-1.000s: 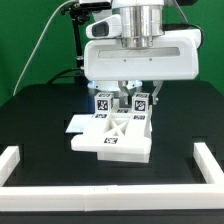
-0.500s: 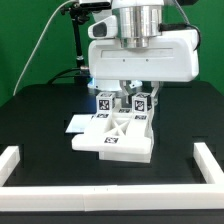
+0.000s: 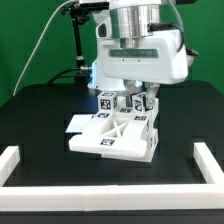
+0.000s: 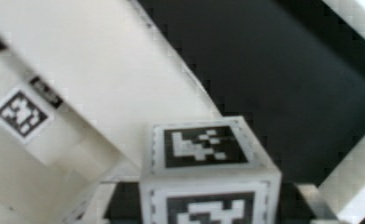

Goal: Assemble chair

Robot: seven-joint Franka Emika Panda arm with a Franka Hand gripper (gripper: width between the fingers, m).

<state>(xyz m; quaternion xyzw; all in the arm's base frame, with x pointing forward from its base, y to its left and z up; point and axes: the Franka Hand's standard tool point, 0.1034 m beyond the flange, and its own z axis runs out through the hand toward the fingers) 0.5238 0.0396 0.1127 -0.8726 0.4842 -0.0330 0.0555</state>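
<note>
Several white pieces already sit joined as a blocky chair [image 3: 112,137] directly beneath the pincer [image 3: 128,97], on the black table [image 3: 40,110]. Two tagged posts [image 3: 106,103] rise beside its fingers; whether the partly closed pincer clamps one, I cannot tell. Judging by this, assembly looks well advanced, with seating the upright parts probably remaining.

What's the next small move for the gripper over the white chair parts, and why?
Probably let go of the piece it holds, without lifting. The gripper sits low over the chunky matte-white plastic chair assembly on the black table, jaws apparently closed around an upright tagged white block. It seems turned far enough; the contact is hidden.
</note>
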